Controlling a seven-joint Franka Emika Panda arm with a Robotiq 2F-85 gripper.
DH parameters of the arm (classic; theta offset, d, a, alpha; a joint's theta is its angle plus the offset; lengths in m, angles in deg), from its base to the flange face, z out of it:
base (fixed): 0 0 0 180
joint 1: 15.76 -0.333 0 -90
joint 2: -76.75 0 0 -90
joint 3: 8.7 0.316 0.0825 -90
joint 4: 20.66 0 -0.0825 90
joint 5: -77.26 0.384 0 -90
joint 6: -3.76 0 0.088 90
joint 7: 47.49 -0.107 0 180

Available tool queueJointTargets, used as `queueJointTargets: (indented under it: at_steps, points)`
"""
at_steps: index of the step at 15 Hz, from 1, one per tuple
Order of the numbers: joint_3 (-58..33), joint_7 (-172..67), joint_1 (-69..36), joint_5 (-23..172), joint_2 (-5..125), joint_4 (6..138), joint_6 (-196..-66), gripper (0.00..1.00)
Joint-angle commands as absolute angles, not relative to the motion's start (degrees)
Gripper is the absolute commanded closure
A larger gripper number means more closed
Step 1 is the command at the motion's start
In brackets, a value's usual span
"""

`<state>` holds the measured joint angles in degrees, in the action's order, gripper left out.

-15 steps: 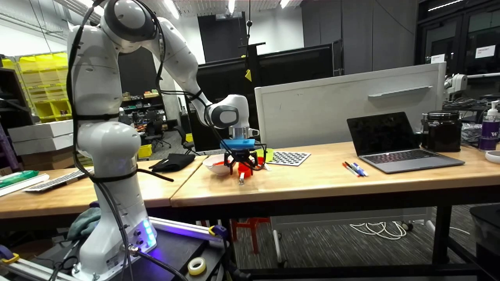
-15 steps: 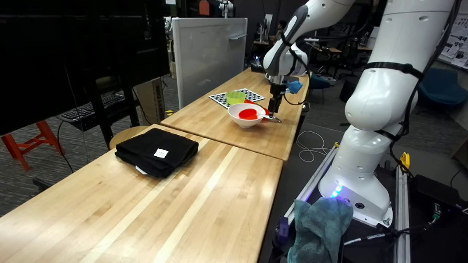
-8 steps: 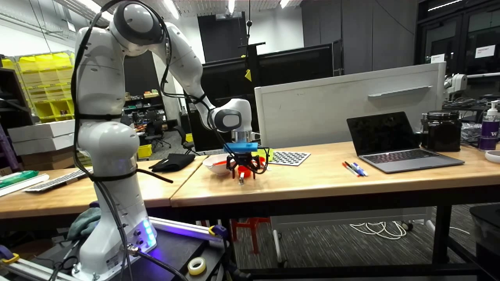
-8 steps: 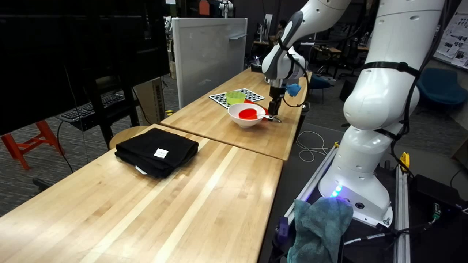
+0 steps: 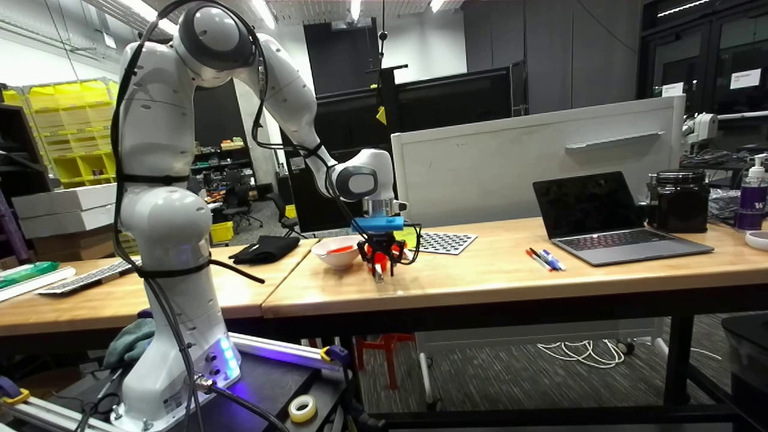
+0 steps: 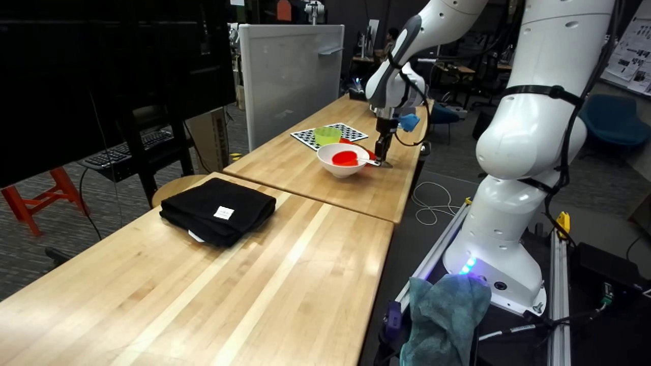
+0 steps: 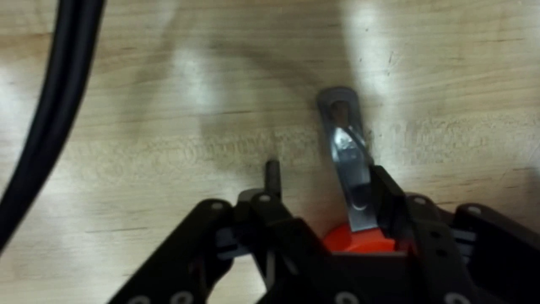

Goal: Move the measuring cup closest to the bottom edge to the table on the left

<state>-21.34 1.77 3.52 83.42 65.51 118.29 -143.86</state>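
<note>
Standing at left in an exterior view, a wooden table (image 5: 240, 294) bears a black cloth (image 5: 264, 249). On the adjoining table (image 5: 480, 264) sit a white bowl (image 5: 335, 255), then the red measuring cup (image 7: 358, 241), its metal handle (image 7: 352, 169) pointing to the near edge; in the wrist view its long axis slants up and slightly left. The claw (image 7: 326, 175) is spread, fingers (image 7: 388, 198) flanking the handle. Farther right stands a laptop (image 5: 621, 237).

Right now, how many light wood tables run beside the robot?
2: the table holding the black cloth, and the bench adjoining it, holding the white bowl and laptop; more may lie out of view.
</note>
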Motion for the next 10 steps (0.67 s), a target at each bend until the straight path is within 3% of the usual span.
queueJointTargets:
  at_steps: [1, 4, 10]
  points:
    - [-19.92, 3.97, 4.89, 86.12, 64.81, 117.66, -144.01, 0.77]
    - [-19.74, 4.55, 5.05, 87.08, 65.06, 117.56, -143.85, 1.00]
    - [-19.69, 3.27, 4.42, 86.16, 66.51, 118.03, -143.28, 0.96]
